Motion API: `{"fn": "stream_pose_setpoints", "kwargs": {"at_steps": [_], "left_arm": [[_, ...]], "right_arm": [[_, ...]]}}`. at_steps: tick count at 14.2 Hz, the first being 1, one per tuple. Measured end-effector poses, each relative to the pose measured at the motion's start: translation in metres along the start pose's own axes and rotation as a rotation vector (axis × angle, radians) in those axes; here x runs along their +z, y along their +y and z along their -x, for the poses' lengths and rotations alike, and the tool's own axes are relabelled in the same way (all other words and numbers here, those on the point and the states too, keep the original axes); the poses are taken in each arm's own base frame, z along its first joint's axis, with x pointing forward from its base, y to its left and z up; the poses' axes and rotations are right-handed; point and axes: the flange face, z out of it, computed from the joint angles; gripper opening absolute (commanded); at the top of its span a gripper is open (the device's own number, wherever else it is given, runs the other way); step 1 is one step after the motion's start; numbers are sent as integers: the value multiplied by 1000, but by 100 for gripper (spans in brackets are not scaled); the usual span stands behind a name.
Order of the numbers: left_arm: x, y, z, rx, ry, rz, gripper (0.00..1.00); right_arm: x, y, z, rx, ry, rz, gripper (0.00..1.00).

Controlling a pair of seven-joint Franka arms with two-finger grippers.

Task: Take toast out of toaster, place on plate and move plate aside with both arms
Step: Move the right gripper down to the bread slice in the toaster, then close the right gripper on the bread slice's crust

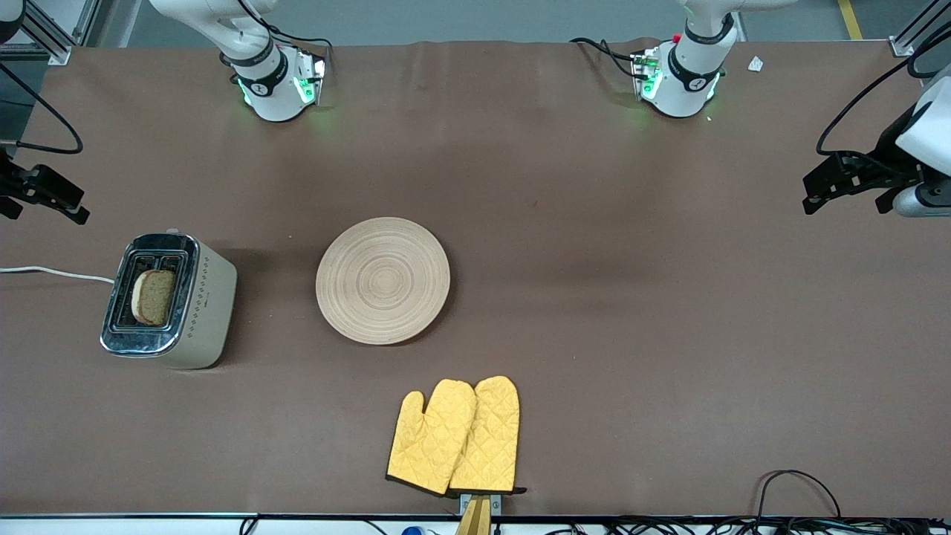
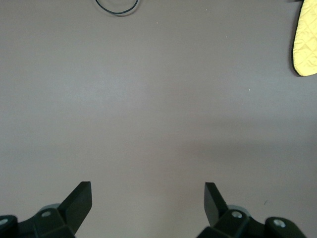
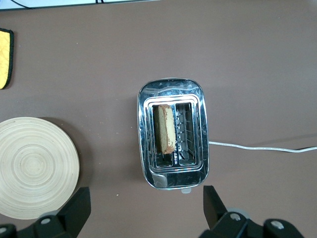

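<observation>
The toast [image 1: 154, 297] stands upright in one slot of the toaster [image 1: 208, 301] at the right arm's end of the table; the right wrist view shows the toast [image 3: 164, 129] from above. The wooden plate [image 1: 383, 280] lies flat and bare mid-table, beside the toaster, and also shows in the right wrist view [image 3: 34, 168]. My right gripper [image 1: 44, 195] hangs high over the table by the toaster, open and empty [image 3: 146, 196]. My left gripper [image 1: 847, 186] hangs over the left arm's end of the table, open and empty over bare tabletop [image 2: 147, 193].
Two yellow oven mitts [image 1: 453, 437] lie nearer the front camera than the plate, by the table edge; one shows in the left wrist view [image 2: 304, 42]. The toaster's white cord [image 1: 52, 273] runs off the table end. A black cable loop [image 1: 799, 483] lies near the front edge.
</observation>
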Motion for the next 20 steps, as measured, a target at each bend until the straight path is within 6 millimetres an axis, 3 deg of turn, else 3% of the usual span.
{"fn": "stream_pose_setpoints", "kwargs": {"at_steps": [3, 5, 8, 11, 12, 13, 16, 20], "left_arm": [[3, 0, -1, -1, -6, 0, 100], [6, 0, -2, -1, -12, 0, 100], [8, 1, -4, 0, -14, 0, 100], [8, 1, -4, -1, -14, 0, 100], [8, 1, -4, -1, -14, 0, 100], [8, 1, -4, -1, -13, 0, 100], [7, 1, -4, 1, -13, 0, 100], [7, 9, -3, 14, -13, 1, 100]], "right_arm": [[27, 9, -11, 18, -24, 8, 100], [60, 21, -21, 40, -45, 16, 100], [141, 36, -34, 63, -67, 29, 100], [220, 34, -34, 56, -97, 38, 100], [236, 33, -34, 55, -111, 40, 86], [246, 32, -34, 55, -125, 39, 1], [258, 25, -34, 57, -145, 26, 0], [253, 24, -37, 58, -133, 24, 0]]}}
